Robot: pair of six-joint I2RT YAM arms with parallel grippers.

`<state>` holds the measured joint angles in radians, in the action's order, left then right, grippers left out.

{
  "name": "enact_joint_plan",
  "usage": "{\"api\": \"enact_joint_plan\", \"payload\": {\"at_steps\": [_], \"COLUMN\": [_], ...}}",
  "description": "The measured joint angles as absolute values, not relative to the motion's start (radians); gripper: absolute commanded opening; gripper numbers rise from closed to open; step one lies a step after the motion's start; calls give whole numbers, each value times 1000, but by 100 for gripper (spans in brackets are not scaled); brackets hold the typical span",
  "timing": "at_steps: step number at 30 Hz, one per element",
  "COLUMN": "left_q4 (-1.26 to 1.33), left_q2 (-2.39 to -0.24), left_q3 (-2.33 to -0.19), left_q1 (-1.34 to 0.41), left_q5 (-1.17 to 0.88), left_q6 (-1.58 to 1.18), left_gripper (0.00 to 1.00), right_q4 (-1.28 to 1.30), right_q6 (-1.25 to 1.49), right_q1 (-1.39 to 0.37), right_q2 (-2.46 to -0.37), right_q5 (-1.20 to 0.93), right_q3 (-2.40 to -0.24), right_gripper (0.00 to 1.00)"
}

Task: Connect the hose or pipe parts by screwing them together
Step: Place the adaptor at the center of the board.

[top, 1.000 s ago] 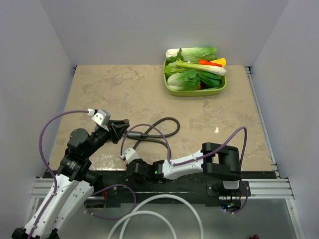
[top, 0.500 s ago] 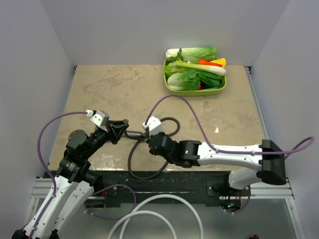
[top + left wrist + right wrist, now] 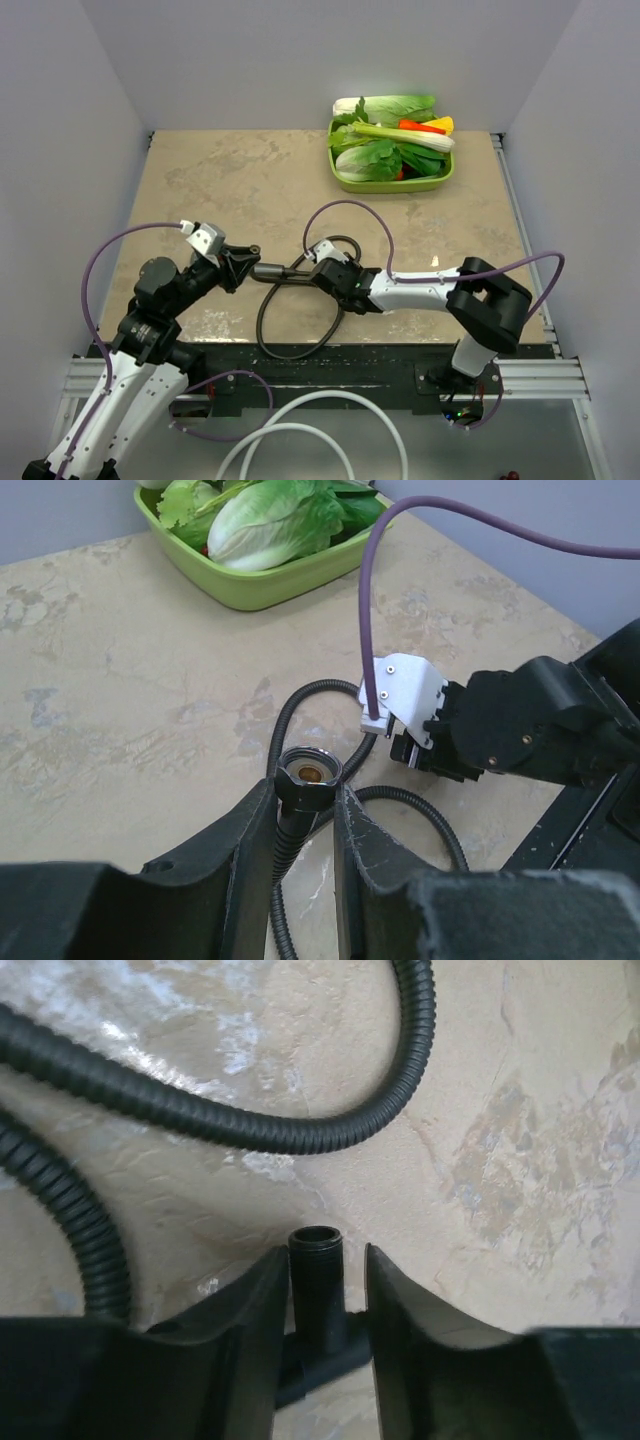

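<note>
Right arm's elbow has swung in from the far right, and its claw [image 3: 325, 1260] sits well to the right of the left claw [image 3: 308, 805]. It pinches the small black T-shaped fitting [image 3: 318, 1290], whose crossbar is mostly hidden between the fingers. The left claw is clamped on the black flexible hose [image 3: 283, 715] below its end nut [image 3: 309, 770]. Hose loops lie on the desk [image 3: 200, 170]. 1 purple cable [image 3: 372, 590] crosses in front of a green vegetable tray [image 3: 270, 588].

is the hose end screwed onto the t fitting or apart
Apart. The hose end, mouth empty, sits in the left pincer; the T fitting, thread bare, is in the right pincer.
</note>
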<state>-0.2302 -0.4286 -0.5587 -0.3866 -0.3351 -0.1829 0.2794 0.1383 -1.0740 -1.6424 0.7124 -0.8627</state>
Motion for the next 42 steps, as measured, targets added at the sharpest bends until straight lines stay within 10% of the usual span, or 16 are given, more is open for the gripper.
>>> {"api": "enact_joint_plan", "payload": {"at_steps": [7,42], "left_q4": [-273,-270], "left_q2": [-414,-430], "left_q3": [-565,-592], "left_q1": [-387,-387], "left_q5": [-350,-416], "left_q6": [-168,-183], "left_gripper": [0,0], "right_q4": [308,614], "right_q6": [142,1076], "right_q1": [-991,-885], "right_q2": [-1684,-1546], "right_q5": [697,453], "right_q3": [-929,-842], "right_gripper": [96,61]}}
